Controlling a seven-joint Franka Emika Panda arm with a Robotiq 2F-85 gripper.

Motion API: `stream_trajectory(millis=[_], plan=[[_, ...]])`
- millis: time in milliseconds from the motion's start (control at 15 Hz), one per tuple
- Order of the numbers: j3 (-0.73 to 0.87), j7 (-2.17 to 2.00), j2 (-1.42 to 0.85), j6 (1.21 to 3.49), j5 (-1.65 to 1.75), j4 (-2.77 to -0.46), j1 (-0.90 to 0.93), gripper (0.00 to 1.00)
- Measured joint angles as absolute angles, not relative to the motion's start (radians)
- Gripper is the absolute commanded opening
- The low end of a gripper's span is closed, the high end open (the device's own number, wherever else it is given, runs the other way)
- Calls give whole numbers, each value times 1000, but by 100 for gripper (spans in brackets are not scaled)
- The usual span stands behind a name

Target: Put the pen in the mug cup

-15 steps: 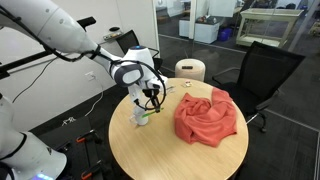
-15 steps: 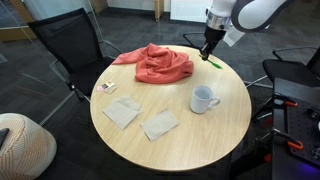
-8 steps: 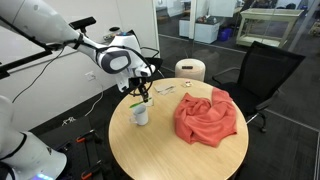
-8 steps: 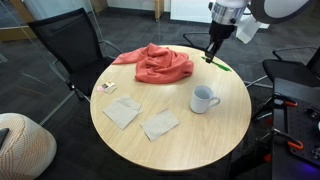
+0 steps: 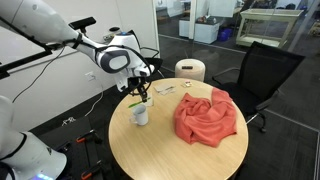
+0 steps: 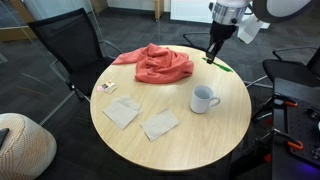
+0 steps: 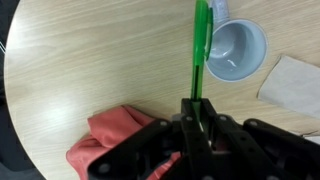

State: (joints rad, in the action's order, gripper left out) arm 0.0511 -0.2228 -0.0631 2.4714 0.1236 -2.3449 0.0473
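Observation:
My gripper (image 7: 197, 106) is shut on the bright-green pen (image 7: 201, 45), which points away from the jaws toward the table. The white mug (image 7: 236, 49) stands on the round wooden table, just to the right of the pen's far end in the wrist view. In both exterior views the gripper (image 6: 211, 52) (image 5: 142, 92) hangs above the table edge with the pen (image 6: 224, 68) (image 5: 137, 103) in it. It is raised above and beside the mug (image 6: 204, 99) (image 5: 141, 114), apart from it.
A red-orange cloth (image 6: 158, 62) (image 5: 207, 114) (image 7: 103, 140) lies bunched on the table. Two pale napkins (image 6: 122, 112) (image 6: 159, 124) and a small card (image 6: 106, 87) lie on the table top (image 6: 200, 140). Black office chairs (image 6: 68, 50) (image 5: 258, 70) stand around it.
From one second ago the gripper rose and shifted with the pen still in it. In the last half second nothing visibly moved.

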Motion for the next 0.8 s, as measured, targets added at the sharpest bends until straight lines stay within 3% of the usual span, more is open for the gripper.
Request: stream_trajectory(millis=[67, 133, 800], plan=[[51, -223, -63, 2471, 124, -2345, 47, 12], [51, -223, -63, 2471, 124, -2345, 47, 3], [40, -66, -113, 2502, 124, -2322, 46, 3]])
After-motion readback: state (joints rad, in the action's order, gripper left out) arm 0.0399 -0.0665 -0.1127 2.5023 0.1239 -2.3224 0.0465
